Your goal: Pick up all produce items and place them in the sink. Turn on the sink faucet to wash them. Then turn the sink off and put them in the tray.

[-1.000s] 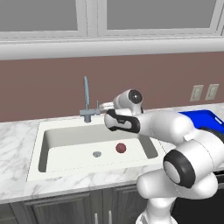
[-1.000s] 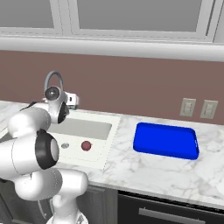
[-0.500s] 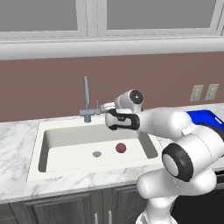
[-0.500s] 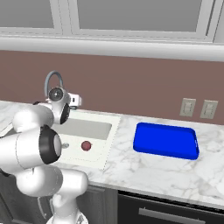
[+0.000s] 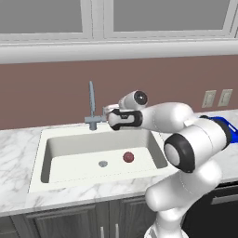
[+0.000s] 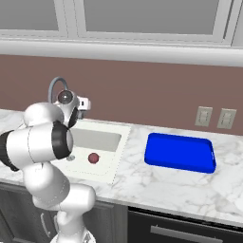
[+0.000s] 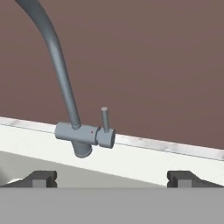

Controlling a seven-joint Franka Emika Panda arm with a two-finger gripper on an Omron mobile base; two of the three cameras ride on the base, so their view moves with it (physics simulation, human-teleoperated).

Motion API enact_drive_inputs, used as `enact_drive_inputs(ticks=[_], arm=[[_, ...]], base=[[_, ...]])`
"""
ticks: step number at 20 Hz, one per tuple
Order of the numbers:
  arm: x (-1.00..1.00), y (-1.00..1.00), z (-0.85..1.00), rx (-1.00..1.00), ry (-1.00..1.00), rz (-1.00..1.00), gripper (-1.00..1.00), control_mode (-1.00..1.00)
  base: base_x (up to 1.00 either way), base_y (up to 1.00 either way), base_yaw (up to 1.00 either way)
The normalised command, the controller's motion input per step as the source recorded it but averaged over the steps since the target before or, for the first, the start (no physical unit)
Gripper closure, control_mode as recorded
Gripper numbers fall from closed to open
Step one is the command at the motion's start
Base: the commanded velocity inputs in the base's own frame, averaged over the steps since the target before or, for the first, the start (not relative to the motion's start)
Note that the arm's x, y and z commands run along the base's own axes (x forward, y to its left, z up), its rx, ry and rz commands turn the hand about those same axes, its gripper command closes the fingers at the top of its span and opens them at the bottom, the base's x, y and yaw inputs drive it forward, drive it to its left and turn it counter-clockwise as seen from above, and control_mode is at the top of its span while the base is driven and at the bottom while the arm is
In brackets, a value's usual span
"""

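A small dark red round produce item (image 5: 128,157) (image 6: 94,158) lies on the floor of the off-white sink (image 5: 69,142) (image 6: 112,138), right of the drain (image 5: 103,163). The grey faucet (image 5: 91,100) (image 7: 65,92) stands at the back rim, its small lever (image 7: 105,119) upright on the right of its base. My gripper (image 5: 107,113) (image 7: 111,178) hovers level with the faucet base, just right of it, pointing at the lever. It is open, its fingertips (image 7: 41,177) wide apart with nothing between them. The blue tray (image 6: 180,152) lies on the counter to the right of the sink.
A marble counter (image 6: 156,185) surrounds the basin, with a brown back wall (image 5: 46,88) behind it. Two wall outlets (image 6: 213,117) sit above the tray. My own arm (image 5: 186,139) hides most of the tray in the left base view.
My gripper has edged left and slightly up, closer to the faucet base. The produce item has stayed in the basin.
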Motion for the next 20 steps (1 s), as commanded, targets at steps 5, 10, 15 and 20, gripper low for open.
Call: enact_drive_inputs(ticks=[5,10,15,20], arm=[[0.3,0.0,0.0,0.0,-0.04,0.12,-1.0,-1.0],[0.25,0.0,-0.02,0.0,-0.05,0.13,-1.0,-1.0],[0.15,-0.06,-0.03,0.0,-0.02,0.08,-1.0,-1.0],[0.16,-0.06,-0.05,0.0,0.0,0.07,-1.0,-1.0]], base=[[0.0,0.0,0.0],[0.0,0.0,0.0],[0.0,0.0,0.0],[0.0,0.0,0.0]])
